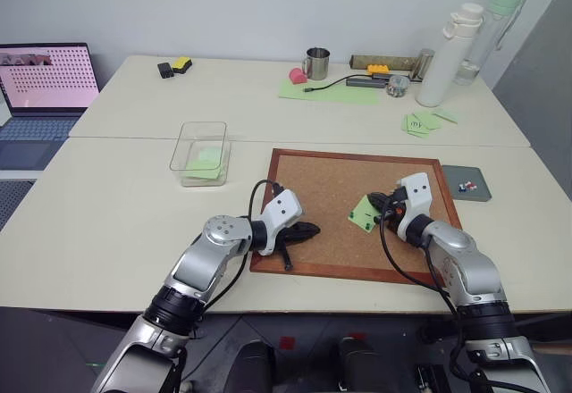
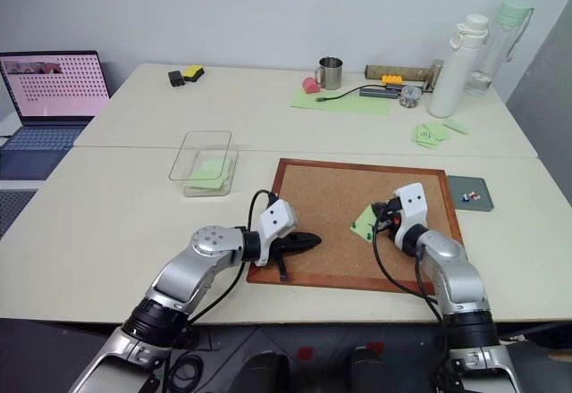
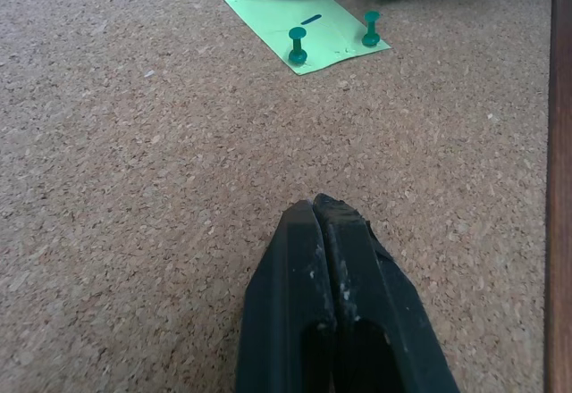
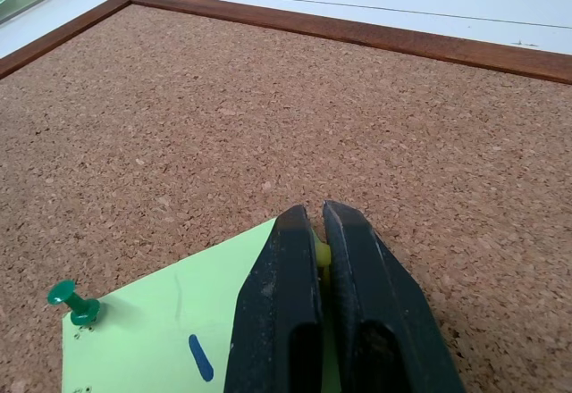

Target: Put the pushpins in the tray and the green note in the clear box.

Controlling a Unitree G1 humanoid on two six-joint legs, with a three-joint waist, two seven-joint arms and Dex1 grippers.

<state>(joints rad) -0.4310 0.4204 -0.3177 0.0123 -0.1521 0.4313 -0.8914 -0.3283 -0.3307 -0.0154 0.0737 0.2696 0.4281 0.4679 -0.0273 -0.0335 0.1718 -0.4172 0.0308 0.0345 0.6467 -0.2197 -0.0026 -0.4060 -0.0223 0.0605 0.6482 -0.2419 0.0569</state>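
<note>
The green note (image 1: 362, 213) lies on the corkboard (image 1: 331, 179), held down by two green pushpins (image 3: 297, 45) (image 3: 371, 29). My right gripper (image 4: 315, 219) is at the note's corner, shut on a yellow pushpin (image 4: 321, 252). My left gripper (image 1: 309, 229) is shut with nothing in it, low over the corkboard's left part and pointing at the note. The dark-grey tray (image 1: 483, 195) sits right of the corkboard with a few small pins (image 1: 466, 184) in it. The clear box (image 1: 201, 132) stands left of the board with a green paper (image 1: 207, 157) inside.
Left of the table is a laptop; at the back of the table are a metal mug (image 1: 316, 62), a large green sheet (image 1: 331, 91), a white bottle (image 1: 451, 54) and a cluster of green notes (image 1: 424, 122).
</note>
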